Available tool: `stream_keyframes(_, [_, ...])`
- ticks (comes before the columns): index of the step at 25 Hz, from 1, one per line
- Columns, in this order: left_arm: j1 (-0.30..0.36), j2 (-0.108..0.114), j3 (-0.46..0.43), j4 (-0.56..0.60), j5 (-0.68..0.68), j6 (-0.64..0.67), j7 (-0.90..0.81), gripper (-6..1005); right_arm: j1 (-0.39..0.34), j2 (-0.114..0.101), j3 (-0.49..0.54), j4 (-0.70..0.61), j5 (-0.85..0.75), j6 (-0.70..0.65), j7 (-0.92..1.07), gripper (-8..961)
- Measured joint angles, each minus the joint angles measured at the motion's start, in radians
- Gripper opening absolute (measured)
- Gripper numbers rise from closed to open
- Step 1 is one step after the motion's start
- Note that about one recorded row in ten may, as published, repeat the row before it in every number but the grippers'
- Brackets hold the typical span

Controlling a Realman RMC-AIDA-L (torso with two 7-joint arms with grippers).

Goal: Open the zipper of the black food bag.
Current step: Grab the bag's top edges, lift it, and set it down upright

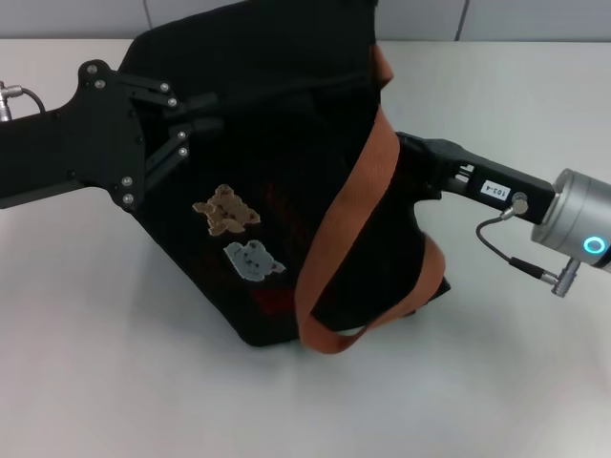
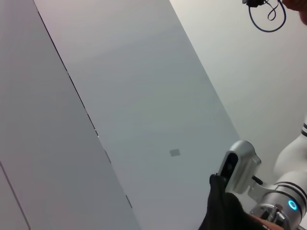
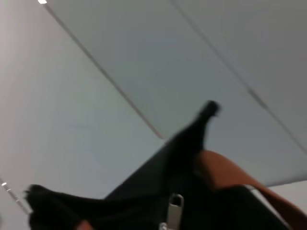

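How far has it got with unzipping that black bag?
Both arms have reached the boxy black fabric food bag: left gripper against its front, right gripper at its side by the orange-brown strap. The silver zipper pull is visible; whether the zip has opened cannot be told.

You see a white table (image 1: 143, 382) with a smooth, matte top that fills most of the head view. Along its far edge stands a wall of pale grey panels (image 1: 76, 17), and thin dark seams divide them. In both wrist views you look at the same kind of grey panels (image 2: 144, 96), crossed by narrow dark joints. The light is soft and even.
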State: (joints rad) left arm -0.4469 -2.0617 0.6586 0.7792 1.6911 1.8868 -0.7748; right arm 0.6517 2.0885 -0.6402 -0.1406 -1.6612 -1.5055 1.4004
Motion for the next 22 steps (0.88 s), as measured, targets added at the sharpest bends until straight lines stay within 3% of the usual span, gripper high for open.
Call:
stream_keyframes(7, [0.0,0.001,-0.002,0.0,-0.001,0.002,0.0,73,-0.02,-0.001,0.045,-0.001,0.006,-0.001,0.0,73])
stream_keyframes(16, [0.0,-0.001,0.006,0.0,-0.001,0.0,0.0,73,0.075,0.003,0.035,0.065,-0.007,-0.032,-0.025,75])
stream_keyframes(22, [-0.001,-0.002,0.004,0.0,-0.002,0.0,0.0,73,0.02,0.0,0.03,0.032,-0.006,-0.039,-0.031,76])
